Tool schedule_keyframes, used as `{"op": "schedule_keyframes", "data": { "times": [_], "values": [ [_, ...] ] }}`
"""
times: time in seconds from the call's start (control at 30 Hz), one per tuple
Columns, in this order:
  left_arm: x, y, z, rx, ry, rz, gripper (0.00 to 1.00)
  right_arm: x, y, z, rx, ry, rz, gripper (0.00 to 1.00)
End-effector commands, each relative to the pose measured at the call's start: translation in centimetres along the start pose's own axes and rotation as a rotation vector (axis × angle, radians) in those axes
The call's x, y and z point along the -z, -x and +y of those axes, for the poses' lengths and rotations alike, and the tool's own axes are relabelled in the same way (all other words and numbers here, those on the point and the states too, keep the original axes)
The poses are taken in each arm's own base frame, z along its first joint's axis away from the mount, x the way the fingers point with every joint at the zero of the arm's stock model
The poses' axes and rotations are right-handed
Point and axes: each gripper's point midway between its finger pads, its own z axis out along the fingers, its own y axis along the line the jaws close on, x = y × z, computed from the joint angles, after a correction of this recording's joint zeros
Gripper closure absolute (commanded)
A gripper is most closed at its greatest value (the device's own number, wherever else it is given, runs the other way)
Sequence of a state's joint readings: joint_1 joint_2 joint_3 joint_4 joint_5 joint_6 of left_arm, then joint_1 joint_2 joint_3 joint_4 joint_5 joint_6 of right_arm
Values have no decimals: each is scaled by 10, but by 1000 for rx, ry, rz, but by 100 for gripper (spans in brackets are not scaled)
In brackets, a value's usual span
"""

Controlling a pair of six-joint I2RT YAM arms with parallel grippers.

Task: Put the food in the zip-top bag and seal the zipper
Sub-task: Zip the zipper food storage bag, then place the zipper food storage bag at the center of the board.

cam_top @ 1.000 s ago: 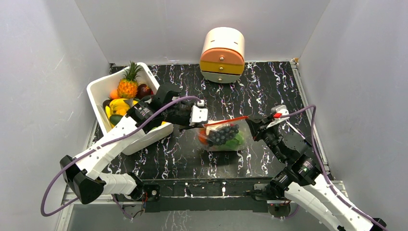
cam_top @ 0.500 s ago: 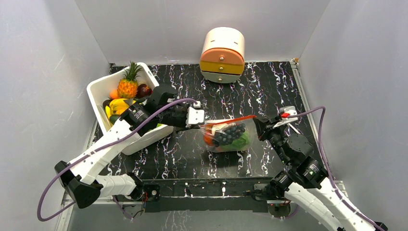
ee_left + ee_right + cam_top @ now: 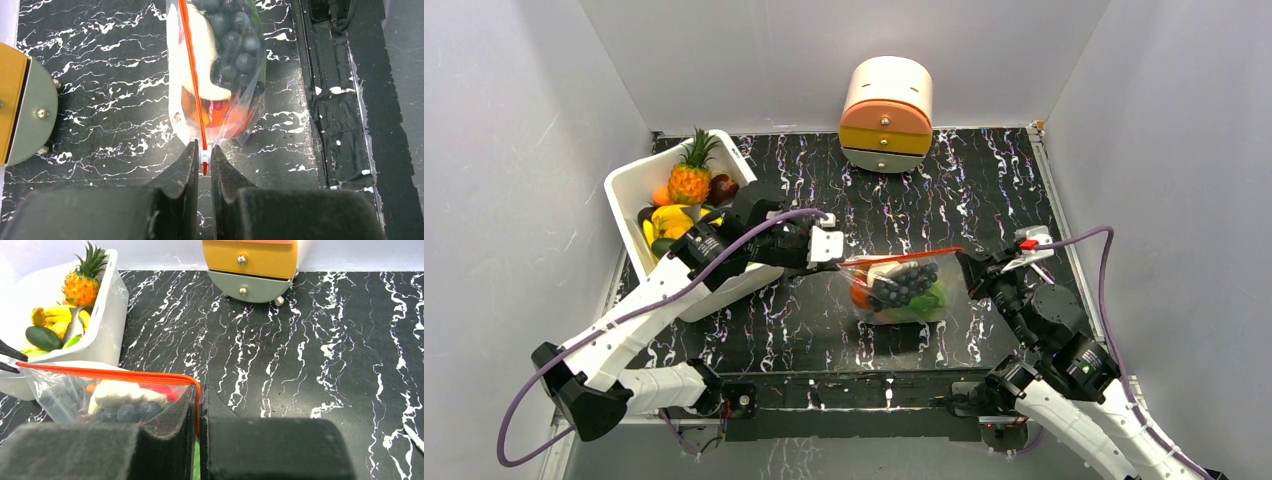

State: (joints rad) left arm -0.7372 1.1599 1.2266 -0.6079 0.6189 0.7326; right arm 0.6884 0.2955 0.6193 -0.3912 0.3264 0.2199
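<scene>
The black marbled surface (image 3: 984,190) carries a white tub (image 3: 624,185) of toy fruit on the left, half hidden by the left arm. A rounded drawer unit (image 3: 886,115) stands at the back. The crinkly clear zip-top bag (image 3: 902,290) is stretched mid-surface, and the food (image 3: 227,45) inside is a blur of dark berries, something pale and orange. The left gripper (image 3: 204,152) pinches the slider of the zipper (image 3: 192,75). The right gripper (image 3: 200,400) clamps its far end.

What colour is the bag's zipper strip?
The zipper is red-orange; clearest in the left wrist view.

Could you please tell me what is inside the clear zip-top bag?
Visible: dark grapes, a pale piece, an orange-red piece and a green piece; anything beneath them is covered.
</scene>
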Motion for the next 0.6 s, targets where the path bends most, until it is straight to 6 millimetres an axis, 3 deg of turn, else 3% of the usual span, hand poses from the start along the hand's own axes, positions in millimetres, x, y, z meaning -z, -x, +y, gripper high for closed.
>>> {"op": "schedule_keyframes", "data": {
  "times": [0.0,0.13,0.23,0.43,0.57],
  "values": [
    [15,10,-9,56,16,-47,100,19,56,-17,-73,-92,-167,100],
    [16,37,-18,98,-50,-157,100,36,72,1,-186,11,-185,100],
    [10,37,-19,138,-54,-181,100,43,69,5,-253,32,-147,100],
    [-13,10,-13,308,-21,-129,100,24,45,9,-244,22,-89,100],
    [-29,-23,6,397,61,-12,100,-6,10,0,-161,-70,35,100]
  ]
}}
